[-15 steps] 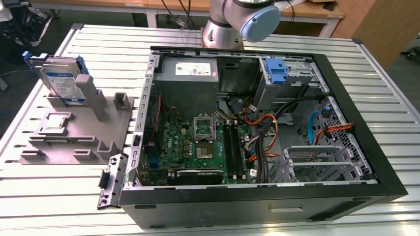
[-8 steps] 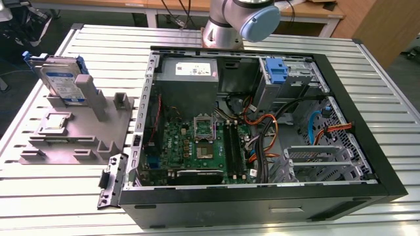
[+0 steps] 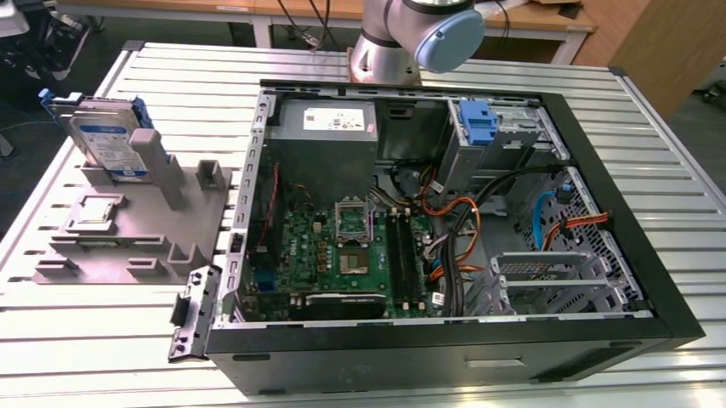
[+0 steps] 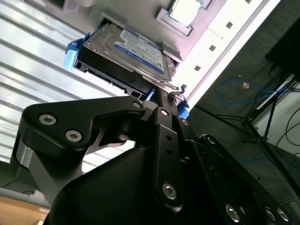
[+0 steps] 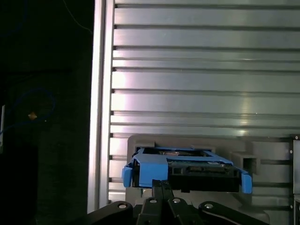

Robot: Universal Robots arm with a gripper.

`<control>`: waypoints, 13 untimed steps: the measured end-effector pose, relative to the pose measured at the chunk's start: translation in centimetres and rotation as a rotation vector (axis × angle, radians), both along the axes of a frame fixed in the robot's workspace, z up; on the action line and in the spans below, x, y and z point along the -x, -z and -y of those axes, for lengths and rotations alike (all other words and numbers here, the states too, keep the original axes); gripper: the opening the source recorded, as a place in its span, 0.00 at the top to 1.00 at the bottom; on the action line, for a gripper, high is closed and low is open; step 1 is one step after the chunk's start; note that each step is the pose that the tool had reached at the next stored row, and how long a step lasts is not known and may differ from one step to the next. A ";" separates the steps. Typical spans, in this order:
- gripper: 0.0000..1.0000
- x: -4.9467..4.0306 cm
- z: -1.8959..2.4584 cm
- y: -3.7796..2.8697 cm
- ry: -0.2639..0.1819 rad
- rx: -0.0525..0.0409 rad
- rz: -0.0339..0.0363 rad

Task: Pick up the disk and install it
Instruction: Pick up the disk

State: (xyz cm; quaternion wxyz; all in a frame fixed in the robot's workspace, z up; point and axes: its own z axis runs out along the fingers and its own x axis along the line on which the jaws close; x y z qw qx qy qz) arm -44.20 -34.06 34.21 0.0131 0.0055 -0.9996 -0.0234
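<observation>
The disk [image 3: 108, 140] sat in its holder [image 3: 136, 234], neither picked up nor installed; the gripper [image 5: 161, 186] was closed, gripping nothing.

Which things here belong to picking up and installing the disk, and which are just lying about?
Belongs to the job:
the disk, standing upright in the grey holder
the gripper
the open computer case

Just lying about:
the small square chip on the holder
the blue cable beyond the table
</observation>
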 end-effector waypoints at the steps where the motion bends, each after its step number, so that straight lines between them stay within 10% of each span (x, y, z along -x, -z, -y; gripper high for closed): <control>1: 0.90 0.00 0.00 0.00 -0.014 0.0000 -0.0001; 13: 0.90 0.00 0.00 -0.01 -0.120 0.0001 -0.0001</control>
